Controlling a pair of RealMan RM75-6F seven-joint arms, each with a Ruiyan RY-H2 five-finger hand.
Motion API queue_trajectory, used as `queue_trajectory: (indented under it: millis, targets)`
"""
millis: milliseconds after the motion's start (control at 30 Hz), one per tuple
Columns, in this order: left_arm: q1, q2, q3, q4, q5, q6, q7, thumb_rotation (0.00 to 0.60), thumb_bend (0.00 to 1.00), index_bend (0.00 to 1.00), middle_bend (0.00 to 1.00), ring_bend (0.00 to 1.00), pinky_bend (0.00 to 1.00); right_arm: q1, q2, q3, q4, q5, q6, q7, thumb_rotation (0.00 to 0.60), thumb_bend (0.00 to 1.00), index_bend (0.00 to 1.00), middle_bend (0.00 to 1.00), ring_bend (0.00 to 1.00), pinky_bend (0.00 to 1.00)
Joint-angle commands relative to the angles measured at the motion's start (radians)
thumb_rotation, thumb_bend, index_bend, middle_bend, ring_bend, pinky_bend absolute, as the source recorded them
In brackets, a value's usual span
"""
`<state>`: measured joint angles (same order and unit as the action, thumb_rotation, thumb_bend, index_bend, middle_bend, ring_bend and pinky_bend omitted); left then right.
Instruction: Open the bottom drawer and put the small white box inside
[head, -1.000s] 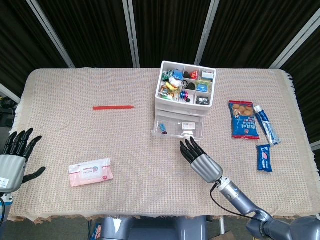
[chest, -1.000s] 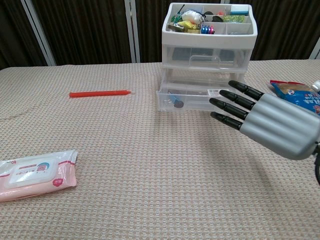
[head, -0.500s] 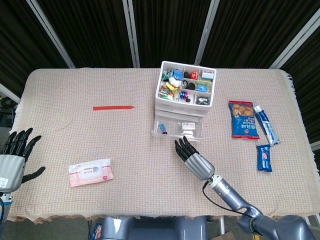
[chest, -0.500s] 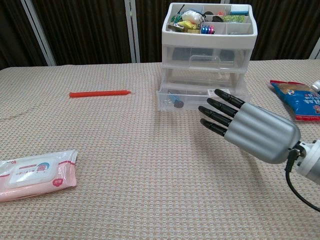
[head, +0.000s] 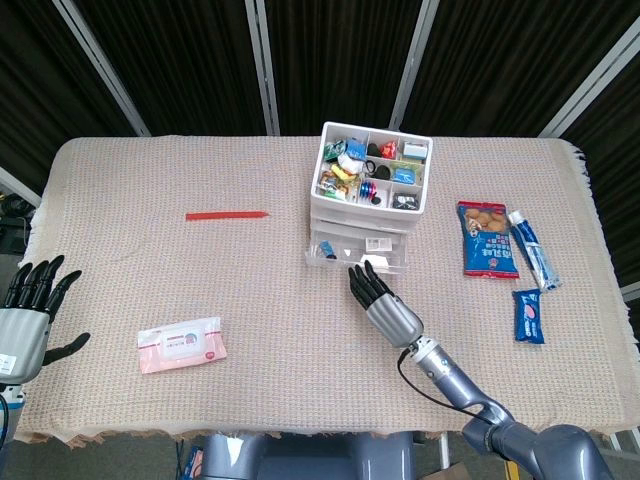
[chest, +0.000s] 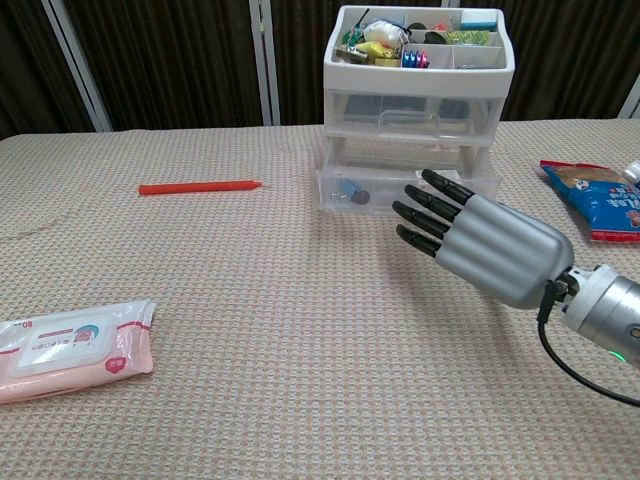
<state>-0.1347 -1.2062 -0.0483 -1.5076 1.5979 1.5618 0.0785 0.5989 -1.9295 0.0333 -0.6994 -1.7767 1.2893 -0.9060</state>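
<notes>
My right hand (head: 385, 305) is flat, fingers straight, gripping nothing, fingertips at the bottom drawer (head: 357, 256) front. The small white box (head: 372, 264) lies inside. Risk — an off-centre push skews the cabinet (chest: 418, 105) or jams the drawer.

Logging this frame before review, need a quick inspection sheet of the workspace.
Surface: table under a beige woven cloth, flat.
Job's things: bottom drawer of the drawer unit part open; small white box lies inside it.
Clutter: red pen, wet wipes pack, snack bag, tube, blue packet; top tray of the unit full of small items.
Hands: right hand holds nothing, fingers straight, tips at the drawer front. Left hand holds nothing, fingers apart, at the table's left edge.
Cables: black cable at the right wrist.
Surroundings: dark curtains with metal poles behind.
</notes>
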Motion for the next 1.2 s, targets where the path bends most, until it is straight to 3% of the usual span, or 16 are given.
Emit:
queue_trajectory:
  millis: [33,733,1000,1200]
  targets:
    - [0.0,0.001,0.0,-0.001,-0.003,-0.002,0.0,0.6,0.11,0.15,0.0,0.0,0.0,0.014,-0.013,0.013,0.017,0.015,-0.013,0.003,0.6,0.22,0.09,0.0,0.0,0.0]
    - [-0.003,0.006,-0.001,-0.009,-0.015,-0.017,-0.005,0.6,0.11,0.15,0.0,0.0,0.0,0.083,-0.063,0.111,0.151,0.147,-0.101,0.033,0.6,0.22,0.1,0.0,0.0,0.0]
    - [-0.002,0.006,0.0,-0.011,-0.012,-0.015,-0.004,0.6,0.11,0.15,0.0,0.0,0.0,0.049,-0.051,0.09,0.126,0.154,-0.071,0.041,0.6,0.22,0.1,0.0,0.0,0.0]
    - [-0.001,0.006,0.004,-0.011,-0.003,-0.01,-0.003,0.6,0.11,0.15,0.0,0.0,0.0,-0.006,0.01,0.039,0.008,0.118,0.016,0.077,0.6,0.22,0.1,0.0,0.0,0.0]
